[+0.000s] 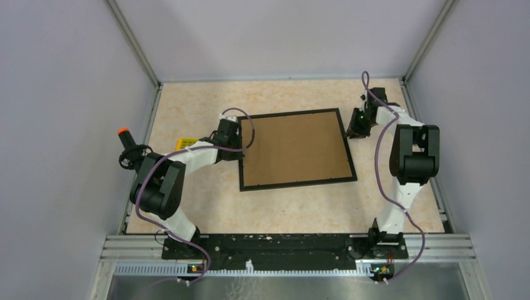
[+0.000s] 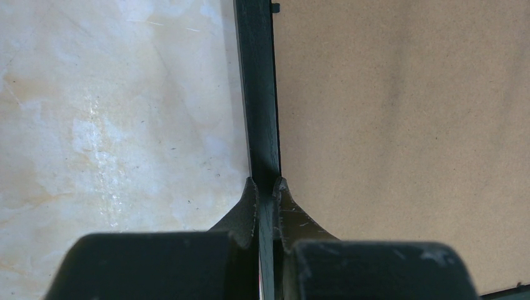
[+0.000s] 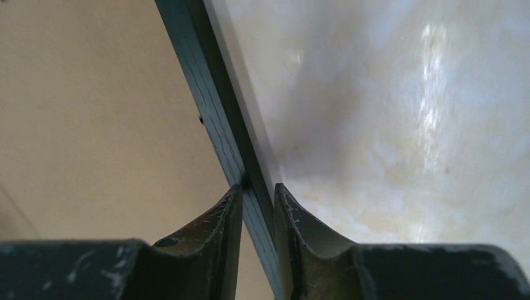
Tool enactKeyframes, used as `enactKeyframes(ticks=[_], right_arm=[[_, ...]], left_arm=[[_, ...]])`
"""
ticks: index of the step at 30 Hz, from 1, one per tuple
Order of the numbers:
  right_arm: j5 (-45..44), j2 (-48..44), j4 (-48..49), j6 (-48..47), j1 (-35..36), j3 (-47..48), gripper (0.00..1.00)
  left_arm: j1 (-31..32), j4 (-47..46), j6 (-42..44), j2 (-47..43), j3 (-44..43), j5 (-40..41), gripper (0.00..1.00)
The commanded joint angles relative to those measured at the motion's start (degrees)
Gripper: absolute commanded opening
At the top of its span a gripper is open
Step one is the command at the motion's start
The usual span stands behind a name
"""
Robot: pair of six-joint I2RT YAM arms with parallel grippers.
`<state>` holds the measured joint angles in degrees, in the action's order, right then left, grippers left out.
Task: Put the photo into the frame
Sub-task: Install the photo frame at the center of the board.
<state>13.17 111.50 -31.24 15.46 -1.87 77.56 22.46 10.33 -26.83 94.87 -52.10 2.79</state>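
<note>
Left end effector (image 2: 265,185) pinches frame (image 1: 300,183), brown cardboard (image 1: 294,149) filling it.

Brown cardboard sheet (image 1: 295,149), yellow item (image 1: 184,143), orange-capped handle (image 1: 124,132)

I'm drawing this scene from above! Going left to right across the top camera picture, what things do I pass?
First the orange-topped black knob → yellow thing → left hand → frame → right hand.

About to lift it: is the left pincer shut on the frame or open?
Shut: on the left pincer, both fingers sit tight against the rail of the frame.
</note>
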Motion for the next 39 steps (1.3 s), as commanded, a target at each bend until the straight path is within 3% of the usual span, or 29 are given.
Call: enactKeyframes(ticks=[1,7,23,39], right_arm=[[1.9,3.6,3.8,-0.9,-0.5,7.2,0.24],[3.3,7.5,2.8,-3.2,-0.4,11.8,0.21],[5.6,10.8,2.5,-5.5,0.2,10.8,0.22],[-2.6,20.8,-10.0,-13.7,7.6,19.0,0.28]], left_arm=[[1.1,1.8,-0.6,3.3,2.1,-6.1,0.0],[1.1,1.6,-0.6,3.4,2.1,-6.4,0.0],[1.1,1.6,-0.4,3.7,1.9,-6.7,0.0],[1.1,1.6,0.1,4.1,1.6,-7.4,0.0]])
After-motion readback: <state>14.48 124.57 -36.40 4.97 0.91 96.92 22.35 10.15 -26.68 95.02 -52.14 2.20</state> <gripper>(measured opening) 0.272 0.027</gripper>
